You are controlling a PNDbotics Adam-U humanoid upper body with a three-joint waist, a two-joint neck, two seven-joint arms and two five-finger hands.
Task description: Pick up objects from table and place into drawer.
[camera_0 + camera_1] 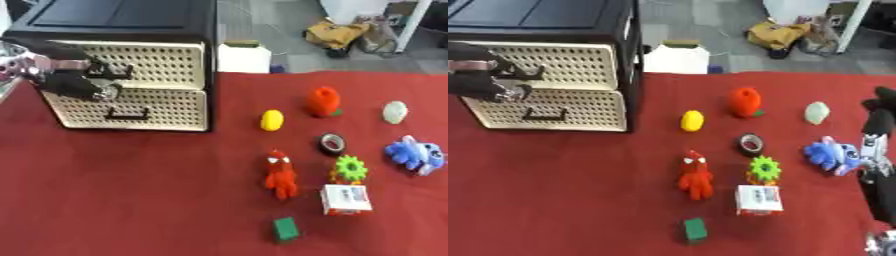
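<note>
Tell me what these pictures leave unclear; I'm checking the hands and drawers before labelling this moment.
- Left hand: its fingers blur against the upper drawer's handle in both views, so a grip cannot be confirmed.
- Right hand: cut off by the right eye view's right edge, absent from the left eye view; finger pose unclear.
- Drawer insides: hidden behind the closed fronts.
- White box: label print too small to read.

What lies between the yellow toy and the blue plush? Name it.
The black tape roll lies between the yellow toy and the blue plush, on the red cloth; the left eye view shows it best.
</note>
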